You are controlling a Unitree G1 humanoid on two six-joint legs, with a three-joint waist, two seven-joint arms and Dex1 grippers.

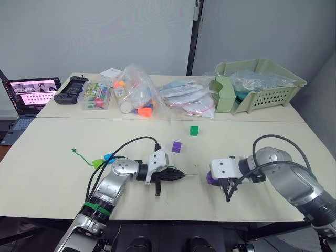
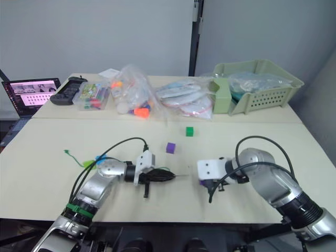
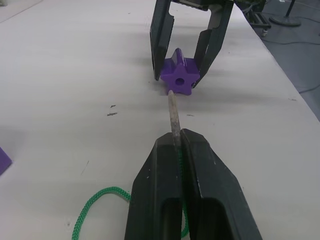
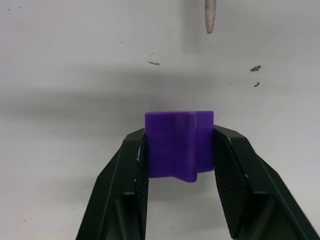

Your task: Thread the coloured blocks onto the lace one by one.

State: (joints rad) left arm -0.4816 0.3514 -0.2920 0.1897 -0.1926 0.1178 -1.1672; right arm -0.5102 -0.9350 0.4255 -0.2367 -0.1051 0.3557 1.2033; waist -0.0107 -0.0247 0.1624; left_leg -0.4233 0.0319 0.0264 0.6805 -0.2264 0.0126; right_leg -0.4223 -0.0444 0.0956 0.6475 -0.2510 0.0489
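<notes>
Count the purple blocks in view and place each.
2. One purple block sits between the right gripper's fingers, facing the lace tip. The other purple block lies loose on the table, mid-table. Others may be hidden.

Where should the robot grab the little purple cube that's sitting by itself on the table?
Probably from above, pinching two opposite flat sides of the purple cube. It sits flat on the table with open space around it; the green cube stands well apart, so the fingers should fit.
</notes>
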